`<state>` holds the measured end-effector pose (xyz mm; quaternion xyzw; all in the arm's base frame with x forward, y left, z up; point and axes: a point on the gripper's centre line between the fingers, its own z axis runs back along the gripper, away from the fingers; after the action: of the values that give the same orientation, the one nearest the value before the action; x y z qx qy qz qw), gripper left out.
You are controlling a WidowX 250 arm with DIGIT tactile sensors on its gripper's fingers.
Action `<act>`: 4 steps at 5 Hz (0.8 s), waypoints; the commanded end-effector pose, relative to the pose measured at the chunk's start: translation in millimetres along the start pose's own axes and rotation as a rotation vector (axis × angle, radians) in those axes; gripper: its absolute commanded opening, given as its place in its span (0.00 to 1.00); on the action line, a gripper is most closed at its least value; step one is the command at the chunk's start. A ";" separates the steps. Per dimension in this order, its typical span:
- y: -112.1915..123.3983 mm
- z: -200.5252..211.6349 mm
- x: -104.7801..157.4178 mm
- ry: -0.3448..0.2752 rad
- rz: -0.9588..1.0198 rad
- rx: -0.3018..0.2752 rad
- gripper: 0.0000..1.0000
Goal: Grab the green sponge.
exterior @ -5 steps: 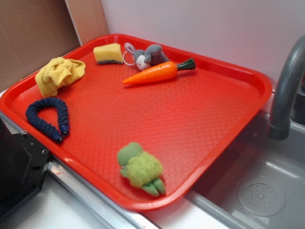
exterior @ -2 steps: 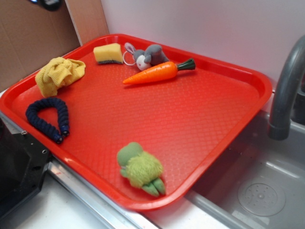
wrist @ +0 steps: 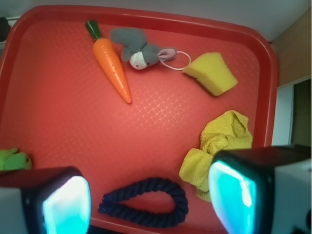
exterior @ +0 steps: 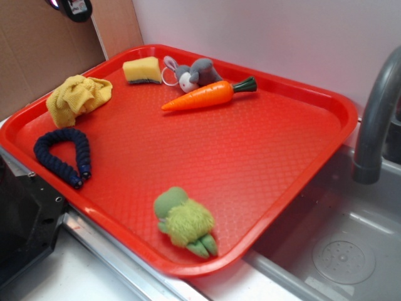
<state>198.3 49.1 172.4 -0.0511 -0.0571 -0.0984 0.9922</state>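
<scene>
The green sponge (exterior: 143,69) is a yellow foam block with a thin dark layer underneath. It lies at the far corner of the red tray (exterior: 326,100), beside the grey bunny toy (exterior: 194,73). In the wrist view the green sponge (wrist: 213,73) sits at the upper right, far ahead of my gripper (wrist: 148,200). The jaws stand wide apart with nothing between them, high above the tray's near-left part. Only a dark bit of the gripper (exterior: 74,6) shows at the exterior view's top left edge.
On the tray also lie an orange toy carrot (exterior: 203,96), a crumpled yellow cloth (exterior: 76,98), a dark blue rope loop (exterior: 62,155) and a fuzzy green plush (exterior: 183,221). A grey faucet (exterior: 374,119) and sink (exterior: 338,251) stand to the right. Cardboard (exterior: 37,50) backs the left.
The gripper has come into sight at the top left edge of the exterior view and moved slightly rightward. The objects on the tray have not moved.
</scene>
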 end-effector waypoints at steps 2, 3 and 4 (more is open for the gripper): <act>57.5 -51.6 39.3 0.082 -0.122 0.079 1.00; 91.9 -77.1 50.4 0.067 -0.196 0.073 1.00; 104.7 -104.1 58.1 0.032 -0.235 0.101 1.00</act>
<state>278.7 126.3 53.7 -0.0071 -0.0334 -0.2094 0.9772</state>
